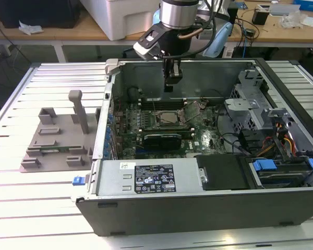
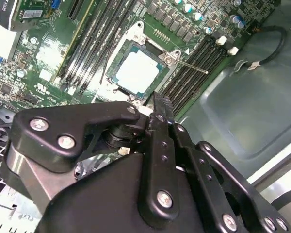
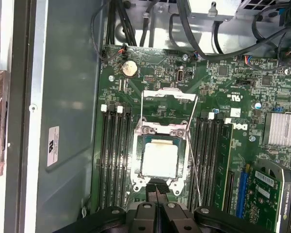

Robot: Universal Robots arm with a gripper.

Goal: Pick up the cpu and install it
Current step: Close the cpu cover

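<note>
Found cpu [image 3: 159,159] lying flat in open socket [image 3: 157,130], retention lever [image 2: 189,65] unlatched. Noted gripper [image 3: 155,191] well above socket edge, fingers pressed together, empty. Judged seating done; latching outstanding, requiring clearance round lever.

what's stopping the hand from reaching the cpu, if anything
Probably nothing, so yes: the hand hangs above the cpu, which lies bare in its socket with the retention frame flipped open. The fingers look shut, though.
</note>
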